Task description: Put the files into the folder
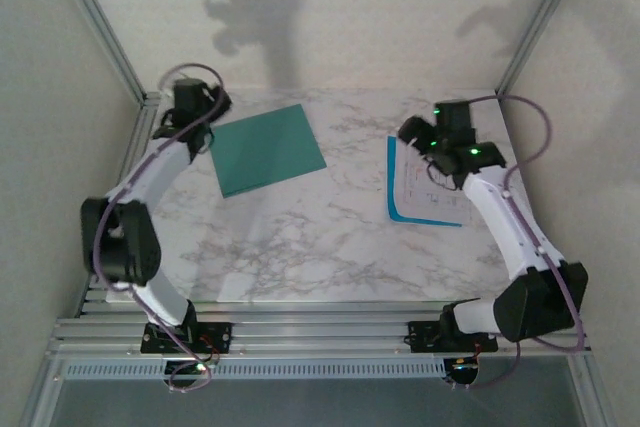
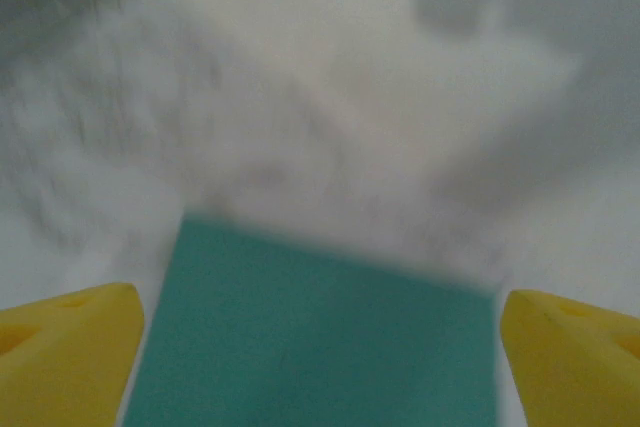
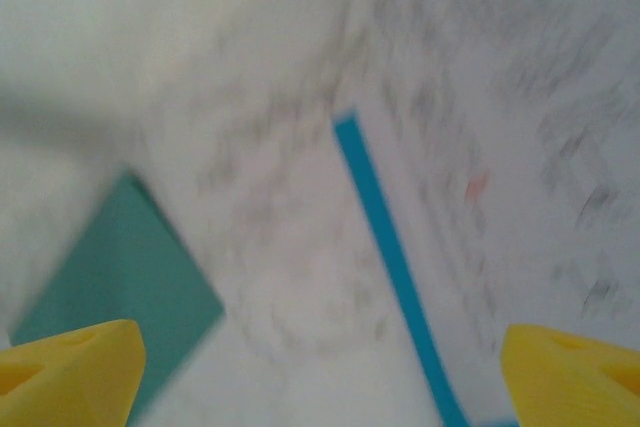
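The teal-green folder (image 1: 268,150) lies shut and flat on the marble table, left of centre. My left gripper (image 1: 208,119) hovers at its left edge. In the left wrist view the folder (image 2: 320,337) spreads below my open left gripper (image 2: 320,367), whose yellow fingertips (image 2: 70,347) stand wide apart with nothing between them. The files (image 1: 428,182), white printed sheets with a blue border, lie at the right. My right gripper (image 1: 415,137) hangs over their upper left corner. In the right wrist view, the files (image 3: 520,147), their blue strip (image 3: 390,257) and a corner of the folder (image 3: 120,267) lie under the open right gripper (image 3: 320,367).
The marble tabletop (image 1: 330,237) is bounded by an aluminium frame, with posts at the back left (image 1: 110,42) and back right (image 1: 535,22). White walls close in on three sides. Both wrist views are blurred.
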Controlling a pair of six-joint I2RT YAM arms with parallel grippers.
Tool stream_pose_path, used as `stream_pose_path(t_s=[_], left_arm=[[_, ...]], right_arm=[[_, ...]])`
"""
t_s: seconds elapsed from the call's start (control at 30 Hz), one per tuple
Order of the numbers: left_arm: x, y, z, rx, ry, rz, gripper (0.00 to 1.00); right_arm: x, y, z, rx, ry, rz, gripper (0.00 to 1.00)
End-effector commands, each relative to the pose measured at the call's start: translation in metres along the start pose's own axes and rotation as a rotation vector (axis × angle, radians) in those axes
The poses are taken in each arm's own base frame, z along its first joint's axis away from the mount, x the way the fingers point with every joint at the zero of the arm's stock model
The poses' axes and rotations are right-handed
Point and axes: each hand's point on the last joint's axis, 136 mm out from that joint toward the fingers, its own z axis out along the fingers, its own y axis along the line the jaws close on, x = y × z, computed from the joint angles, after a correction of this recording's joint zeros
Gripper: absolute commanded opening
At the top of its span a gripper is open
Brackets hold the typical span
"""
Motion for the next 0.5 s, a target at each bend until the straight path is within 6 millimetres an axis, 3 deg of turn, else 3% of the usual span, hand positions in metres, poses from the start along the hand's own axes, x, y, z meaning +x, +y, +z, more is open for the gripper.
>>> stream_pose_path(t_s=[0.0,0.2,0.33,0.47], left_arm=[[0.1,0.014,0.011,-0.048,0.326,0.105,0.87],[0.171,0.015,0.031,-0.044,0.472,0.161,0.79],[0.201,0.016,0.035,-0.038,0.532,0.13,0.77],[0.232,0.008,0.026,-0.018,0.58,0.09,0.76]], right_arm=[[0.057,0.017,0.003,-0.06,0.2,-0.082,0.9],[0.101,0.033,0.014,-0.142,0.343,-0.107,0.87],[0.111,0.04,0.018,-0.158,0.387,-0.123,0.87],[0.117,0.037,0.022,-0.145,0.406,-0.117,0.87]])
